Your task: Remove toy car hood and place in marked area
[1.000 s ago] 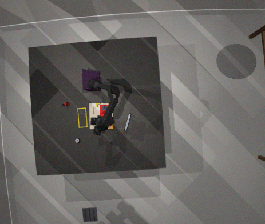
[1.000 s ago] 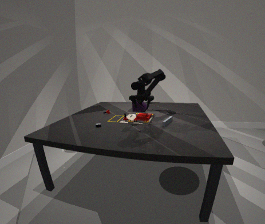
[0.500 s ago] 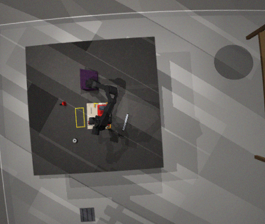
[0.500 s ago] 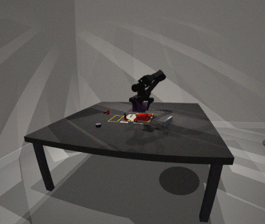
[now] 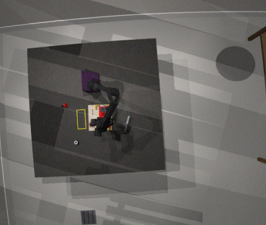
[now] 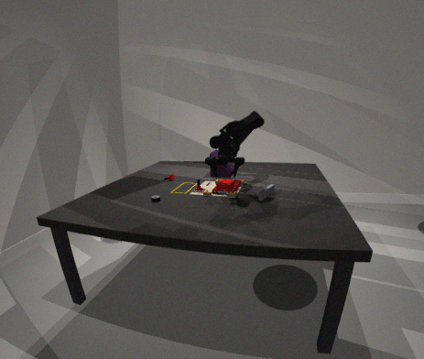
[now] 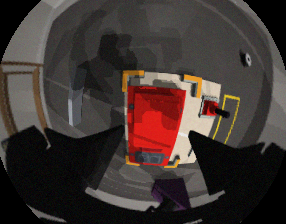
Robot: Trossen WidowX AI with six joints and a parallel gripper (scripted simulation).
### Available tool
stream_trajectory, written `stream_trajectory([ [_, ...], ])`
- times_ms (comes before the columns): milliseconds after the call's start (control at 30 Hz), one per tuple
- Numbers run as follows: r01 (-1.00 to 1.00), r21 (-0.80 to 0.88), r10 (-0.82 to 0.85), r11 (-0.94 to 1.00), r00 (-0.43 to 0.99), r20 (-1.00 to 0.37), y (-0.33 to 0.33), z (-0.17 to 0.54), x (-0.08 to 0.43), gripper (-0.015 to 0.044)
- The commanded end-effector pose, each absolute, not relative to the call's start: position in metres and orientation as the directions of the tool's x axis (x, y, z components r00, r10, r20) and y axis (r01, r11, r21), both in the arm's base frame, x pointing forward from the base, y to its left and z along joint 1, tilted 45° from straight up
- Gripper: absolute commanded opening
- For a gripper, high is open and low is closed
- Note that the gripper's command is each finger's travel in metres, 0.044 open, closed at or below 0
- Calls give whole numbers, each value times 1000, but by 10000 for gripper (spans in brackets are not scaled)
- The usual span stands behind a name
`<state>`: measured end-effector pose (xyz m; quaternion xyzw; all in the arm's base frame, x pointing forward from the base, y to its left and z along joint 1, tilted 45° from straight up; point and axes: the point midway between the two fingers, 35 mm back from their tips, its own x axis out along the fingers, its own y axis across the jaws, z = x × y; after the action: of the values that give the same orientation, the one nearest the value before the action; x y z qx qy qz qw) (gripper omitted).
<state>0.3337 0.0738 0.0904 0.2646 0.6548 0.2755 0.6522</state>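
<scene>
Grey bar (image 5: 127, 124) (image 6: 266, 192) (image 7: 75, 102) on the table. Small red piece (image 5: 65, 105) (image 6: 170, 177) and white ring (image 5: 74, 142) (image 6: 156, 198) (image 7: 247, 55) also there, well apart.
</scene>
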Motion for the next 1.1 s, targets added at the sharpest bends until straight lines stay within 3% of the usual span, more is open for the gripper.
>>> stream_trajectory([
  [0, -9, 708, 708, 706, -13, -706, 78, 87, 332, 440],
  [1067, -9, 710, 710, 704, -13, -704, 93, 73, 331, 440],
])
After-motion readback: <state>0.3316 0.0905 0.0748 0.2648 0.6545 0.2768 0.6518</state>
